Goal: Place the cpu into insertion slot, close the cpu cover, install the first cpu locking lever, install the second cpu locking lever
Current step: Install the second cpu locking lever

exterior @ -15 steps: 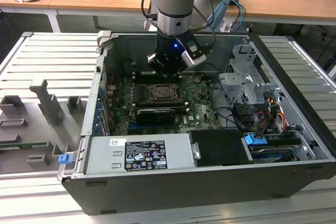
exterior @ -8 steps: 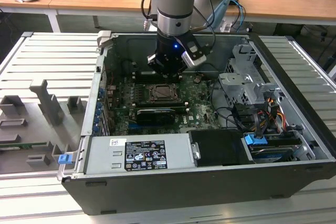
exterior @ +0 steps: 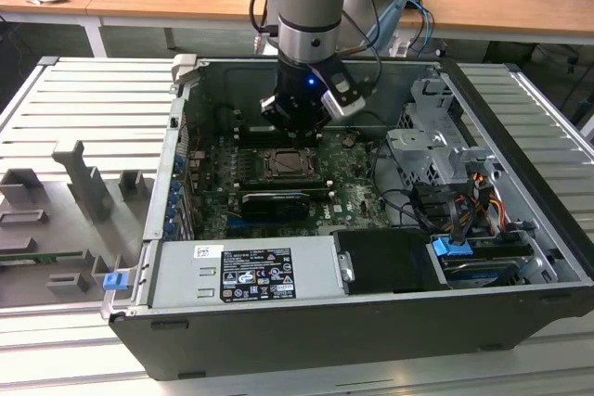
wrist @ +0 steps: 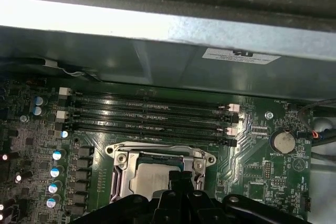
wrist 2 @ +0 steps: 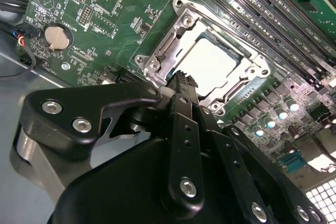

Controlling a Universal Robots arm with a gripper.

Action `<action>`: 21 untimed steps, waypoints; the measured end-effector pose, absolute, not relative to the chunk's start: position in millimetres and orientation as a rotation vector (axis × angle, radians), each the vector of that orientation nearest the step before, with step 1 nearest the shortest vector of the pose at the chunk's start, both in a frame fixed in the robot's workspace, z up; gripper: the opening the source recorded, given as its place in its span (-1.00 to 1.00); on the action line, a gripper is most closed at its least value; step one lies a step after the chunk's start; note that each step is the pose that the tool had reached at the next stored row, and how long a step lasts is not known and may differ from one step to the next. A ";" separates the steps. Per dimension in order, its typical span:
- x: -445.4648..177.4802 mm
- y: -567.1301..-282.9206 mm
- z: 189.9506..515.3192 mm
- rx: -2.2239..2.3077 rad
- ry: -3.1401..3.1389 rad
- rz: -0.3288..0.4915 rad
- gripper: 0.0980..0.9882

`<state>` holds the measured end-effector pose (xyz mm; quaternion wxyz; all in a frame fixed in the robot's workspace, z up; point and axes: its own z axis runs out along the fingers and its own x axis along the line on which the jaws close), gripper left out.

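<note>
Exterior view, from its left to its right: grey ribbed table point(exterior: 83, 99) carrying grey plastic fixtures point(exterior: 88, 178); then the open computer case point(exterior: 306, 312) lying on its side, power supply point(exterior: 246, 271) along its near wall, green motherboard point(exterior: 348, 197) inside. The arm point(exterior: 314, 6) comes straight down over the board's far part, gripper point(exterior: 295, 127) hanging just above and behind the insertion slot point(exterior: 288, 166). Further to the exterior view's right, a drive cage point(exterior: 427, 150) and a bundle of coloured cables point(exterior: 464, 206). Wooden desks in the background.

Second wrist view: coin battery point(wrist 2: 54, 36) on the board, then the insertion slot point(wrist 2: 181, 4) with the cpu point(wrist 2: 212, 64) seated flat in it, pale silver-grey. The cpu cover point(wrist 2: 168, 51) looks laid down around the chip, chip showing through its window. Gripper point(wrist 2: 184, 85) fingers pressed together, pinching nothing, tip just beside the slot's edge; cannot tell if it touches. Long black memory slots point(wrist 2: 247, 3) beyond.

First wrist view: capacitors point(wrist: 55, 171), memory slots point(wrist: 152, 116), cpu point(wrist: 149, 184) in the socket below them, gripper point(wrist: 181, 179) tip overlapping the frame's edge, coin battery point(wrist: 283, 141).
</note>
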<state>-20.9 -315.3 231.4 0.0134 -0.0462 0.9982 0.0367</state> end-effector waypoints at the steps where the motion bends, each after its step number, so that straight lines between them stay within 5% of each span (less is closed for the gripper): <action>1: -20.9 -315.2 232.7 -0.144 3.109 0.114 -0.98; 21: -20.8 -325.6 237.5 -0.144 3.109 0.115 -0.98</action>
